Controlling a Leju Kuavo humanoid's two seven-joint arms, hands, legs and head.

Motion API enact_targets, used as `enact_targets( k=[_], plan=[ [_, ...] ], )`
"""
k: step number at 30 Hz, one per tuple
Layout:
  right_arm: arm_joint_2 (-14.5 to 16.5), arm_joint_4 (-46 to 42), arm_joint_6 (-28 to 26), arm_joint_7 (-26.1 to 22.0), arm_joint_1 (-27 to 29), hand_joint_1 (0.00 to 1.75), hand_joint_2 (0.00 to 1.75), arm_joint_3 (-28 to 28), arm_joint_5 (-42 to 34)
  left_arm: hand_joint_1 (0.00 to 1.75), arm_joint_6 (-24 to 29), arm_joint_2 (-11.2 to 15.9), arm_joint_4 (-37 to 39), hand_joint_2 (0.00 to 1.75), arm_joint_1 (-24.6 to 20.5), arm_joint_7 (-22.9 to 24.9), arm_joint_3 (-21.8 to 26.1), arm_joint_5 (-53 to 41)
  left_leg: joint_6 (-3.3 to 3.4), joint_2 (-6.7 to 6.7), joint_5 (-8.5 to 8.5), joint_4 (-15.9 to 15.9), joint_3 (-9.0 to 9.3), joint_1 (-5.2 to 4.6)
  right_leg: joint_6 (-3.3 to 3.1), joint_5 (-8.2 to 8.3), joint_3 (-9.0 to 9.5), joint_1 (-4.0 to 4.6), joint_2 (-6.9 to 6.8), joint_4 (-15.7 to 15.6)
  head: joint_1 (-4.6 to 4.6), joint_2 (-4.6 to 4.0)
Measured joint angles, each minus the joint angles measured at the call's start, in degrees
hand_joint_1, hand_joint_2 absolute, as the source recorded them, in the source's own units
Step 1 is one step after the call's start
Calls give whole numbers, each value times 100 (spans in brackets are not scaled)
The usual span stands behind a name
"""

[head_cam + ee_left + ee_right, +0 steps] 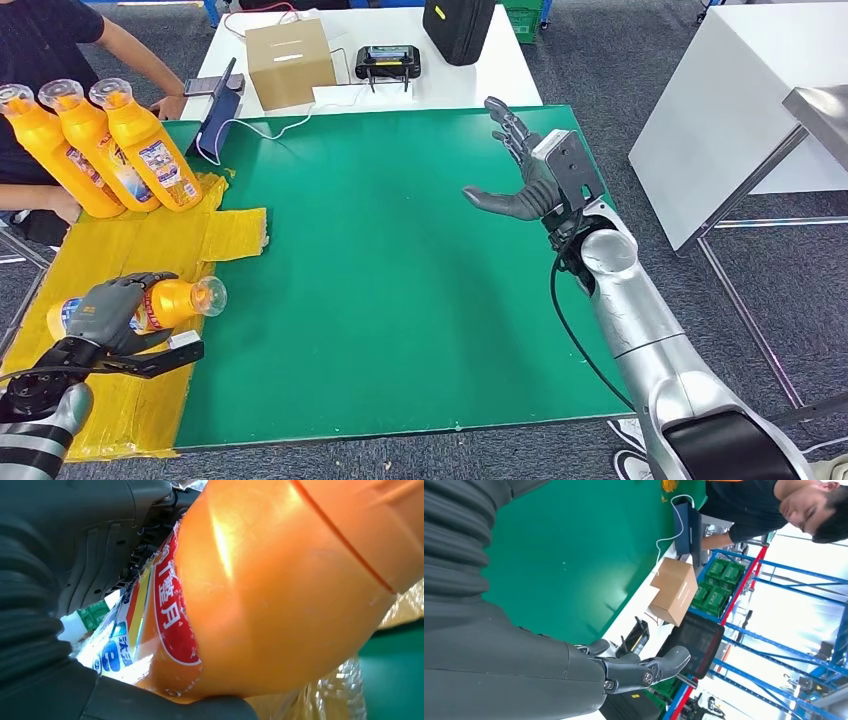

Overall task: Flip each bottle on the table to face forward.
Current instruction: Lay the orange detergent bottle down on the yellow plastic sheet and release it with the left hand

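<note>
The left hand (112,308) grips a bottle (165,303) held on its side above the yellow sheet (140,245) near the table's (400,280) front left corner, cap pointing toward the green mat's middle; the grasp around the body suits rolling it so its label faces forward. In the left wrist view the bottle (280,590) is glossy orange plastic with a red, white and blue label (165,615) turned partly toward the palm. 3 more bottles (110,150) stand in a row, leaning, at the sheet's far left edge beside a person's arm (140,55). The right hand (520,175) hovers open over the mat's far right part, fingers spread, holding nothing, seemingly waiting.
</note>
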Motion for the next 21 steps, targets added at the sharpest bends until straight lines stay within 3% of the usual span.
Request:
enact_targets(
  k=[6,11,14,15,18,21],
  plan=[
    [-24,-43,1,-2,6,0,175,1,5,175,-148,35,105,175,10,-98,-29,-8,0,0,0,0,-1,0,0,0,1,-1,0,0,-1,0],
    [2,-33,21,-35,1,0,175,26,49,175,-291,122,210,175,65,-616,-154,273,0,0,-1,-1,-2,-1,0,0,2,-2,0,0,-2,0],
    [43,2,44,-72,-15,0,175,51,72,142,-321,180,223,175,132,-898,-283,488,0,-5,-1,-2,1,-1,0,-1,6,-4,-3,0,-2,0],
    [60,19,49,-83,-23,0,175,62,83,98,-317,189,223,131,153,-975,-329,557,0,-7,-1,-3,3,-1,0,-1,9,-4,-5,0,-2,0],
    [120,72,60,-104,-50,0,175,100,113,0,-290,194,223,0,216,-1160,-453,751,0,-10,-1,-4,12,-1,-1,-2,19,-6,-7,0,-3,0],
    [173,127,63,-109,-91,0,175,154,129,0,-288,177,232,0,319,-1219,-576,848,1,-4,0,-4,16,0,-1,-2,21,-4,-3,1,1,0]
  ],
)
